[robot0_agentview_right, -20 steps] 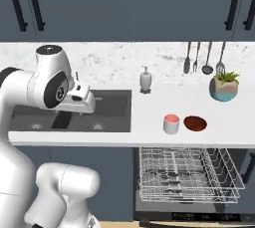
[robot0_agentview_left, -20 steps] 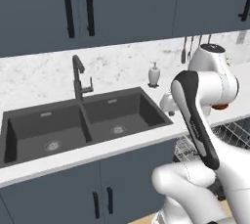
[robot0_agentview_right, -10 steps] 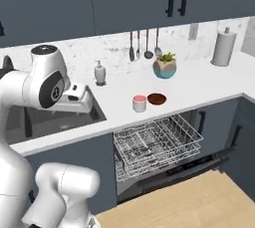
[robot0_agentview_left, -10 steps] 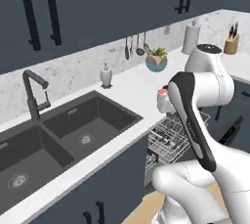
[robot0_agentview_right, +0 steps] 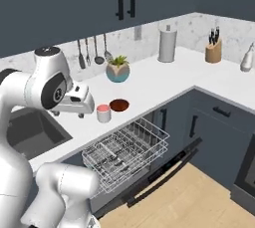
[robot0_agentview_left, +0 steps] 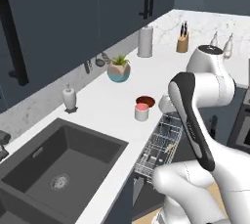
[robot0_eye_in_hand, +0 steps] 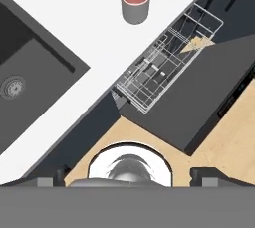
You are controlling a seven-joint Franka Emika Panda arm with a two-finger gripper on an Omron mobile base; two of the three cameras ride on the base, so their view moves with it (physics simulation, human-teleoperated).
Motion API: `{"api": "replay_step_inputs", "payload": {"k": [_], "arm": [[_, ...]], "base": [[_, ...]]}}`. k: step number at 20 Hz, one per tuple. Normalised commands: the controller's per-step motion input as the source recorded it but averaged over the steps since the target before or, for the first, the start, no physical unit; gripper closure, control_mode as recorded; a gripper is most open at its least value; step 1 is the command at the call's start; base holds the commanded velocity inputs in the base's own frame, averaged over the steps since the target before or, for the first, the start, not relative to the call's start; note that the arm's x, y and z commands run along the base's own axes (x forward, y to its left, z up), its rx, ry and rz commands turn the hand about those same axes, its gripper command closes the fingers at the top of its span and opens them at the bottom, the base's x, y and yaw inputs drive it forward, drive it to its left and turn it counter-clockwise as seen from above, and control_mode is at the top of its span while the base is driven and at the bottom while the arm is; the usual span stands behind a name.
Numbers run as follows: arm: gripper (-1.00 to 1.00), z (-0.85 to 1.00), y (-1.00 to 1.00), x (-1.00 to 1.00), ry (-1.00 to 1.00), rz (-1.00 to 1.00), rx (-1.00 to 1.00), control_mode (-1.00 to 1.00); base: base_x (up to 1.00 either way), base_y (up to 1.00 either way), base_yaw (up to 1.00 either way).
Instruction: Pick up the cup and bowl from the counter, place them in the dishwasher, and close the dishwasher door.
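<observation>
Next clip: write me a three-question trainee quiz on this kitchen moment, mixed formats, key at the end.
1. True or false: the cup already sits in the dishwasher rack.
2. Multiple choice: the bowl stands where?
A) in the sink
B) on the counter beside the cup
C) on the floor
3. Fill in: the dishwasher door is ____ and the tool's jaws are ____.

Key
1. False: the cup stands on the counter, near its front edge above the pulled-out rack.
2. B
3. open (folded down); open, holding nothing
</observation>
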Motion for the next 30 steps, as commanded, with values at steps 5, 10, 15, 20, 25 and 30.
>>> {"api": "replay_step_inputs", "payload": {"k": [5,10,15,20,25,30], "arm": [[-1.0,0.0,0.0,0.0,0.0,0.0,0.0,1.0],[-1.0,0.0,0.0,0.0,0.0,0.0,0.0,1.0],[-1.0,0.0,0.0,0.0,0.0,0.0,0.0,1.0],[-1.0,0.0,0.0,0.0,0.0,0.0,0.0,1.0],[-1.0,0.0,0.0,0.0,0.0,0.0,0.0,1.0],[-1.0,0.0,0.0,0.0,0.0,0.0,0.0,1.0]], "base": [[0.07,0.31,-0.19],[0.15,0.47,-0.35],[0.05,0.57,-0.39],[0.13,0.63,-0.18],[0.32,0.61,0.0],[0.83,0.32,0.0]]}}
